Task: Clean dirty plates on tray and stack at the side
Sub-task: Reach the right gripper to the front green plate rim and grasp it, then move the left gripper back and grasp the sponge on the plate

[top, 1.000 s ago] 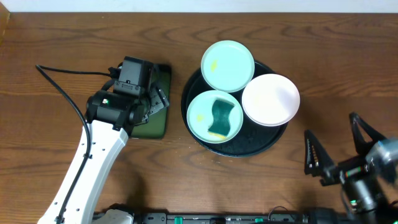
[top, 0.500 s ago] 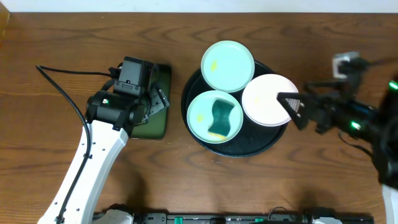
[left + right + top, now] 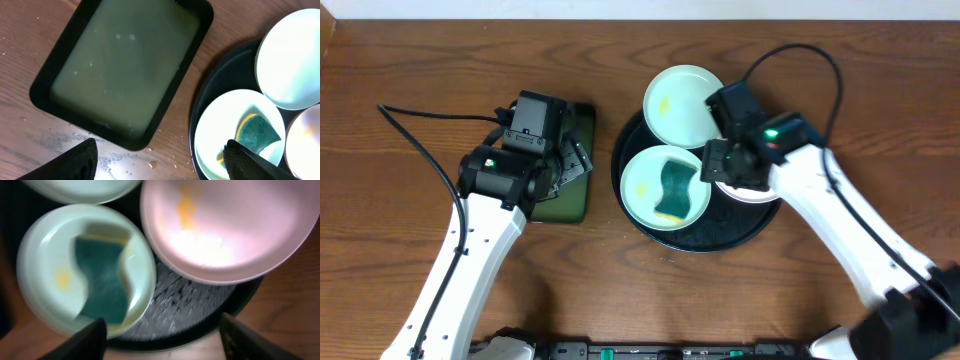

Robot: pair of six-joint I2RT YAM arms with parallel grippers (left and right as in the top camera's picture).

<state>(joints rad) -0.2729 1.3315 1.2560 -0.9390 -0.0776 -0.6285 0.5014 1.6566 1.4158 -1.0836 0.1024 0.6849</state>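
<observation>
You had the right tool (image 3: pixel 162 321) over the black tray (image 3: pixel 720 240), its fingers apart with nothing between them. It hung above the wet tray floor between the near mint plate (image 3: pixel 638 208) and the white plate (image 3: pixel 225 235). All three plates sat on that tray and none was stacked on the tabletop (image 3: pixel 440 60) beside it, so I'd judge the cleaning had barely begun. The green-and-yellow sponge (image 3: pixel 673 190) lay flat in the near mint plate, and fetching it looked like the step in hand. For that you needed to shift the tool over that plate and centre the fingers across the sponge's narrow waist. Then you had to drop low enough to catch its sides without pressing on the plate rim, and close.

Your left tool (image 3: pixel 160 147) hung wide apart and empty by the edge of the rectangular green tray (image 3: pixel 125 65), away from the plates.

The overhead view gave you the layout: the far mint plate (image 3: pixel 680 100) overlapped the black tray's far rim, and both it and the near one carried a yellow smear. Your right arm hid most of the white plate there, though. The right wrist view was blurred, but it showed a yellow-orange smear on the white plate. Only the left wrist view showed that the green tray held cloudy liquid, with droplets on the wood beside it.
</observation>
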